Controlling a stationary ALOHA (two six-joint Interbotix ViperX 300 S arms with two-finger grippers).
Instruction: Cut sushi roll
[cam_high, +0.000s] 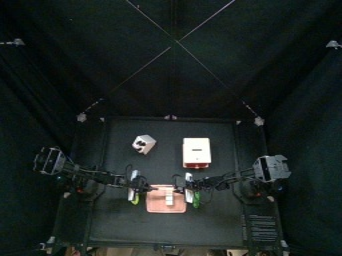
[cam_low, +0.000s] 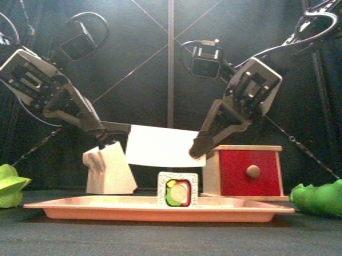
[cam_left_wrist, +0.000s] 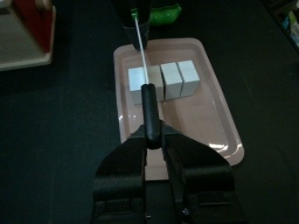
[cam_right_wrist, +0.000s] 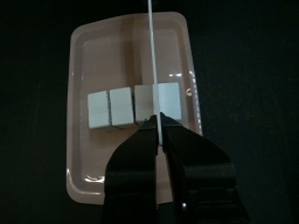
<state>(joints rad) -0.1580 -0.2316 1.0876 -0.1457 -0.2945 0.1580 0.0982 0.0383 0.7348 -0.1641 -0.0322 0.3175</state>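
Note:
The sushi roll (cam_left_wrist: 163, 80) lies crosswise on a pink tray (cam_left_wrist: 216, 122), white-sided, with seams dividing it into blocks. From the front its cut end (cam_low: 179, 189) shows a green and red filling. A flat white knife blade (cam_low: 163, 145) hangs above the roll between both grippers. My left gripper (cam_left_wrist: 149, 150) is shut on the knife's black handle (cam_left_wrist: 149, 118). My right gripper (cam_right_wrist: 153, 131) is shut too. The blade's thin edge (cam_right_wrist: 152, 61) runs out from its jaws across the roll (cam_right_wrist: 122, 108).
A white block (cam_high: 143, 145) and a red and white box (cam_high: 198, 151) stand behind the tray (cam_high: 164, 210). Green items sit on the table at the front left (cam_low: 11, 185) and front right (cam_low: 318, 197). Black curtains ring the table.

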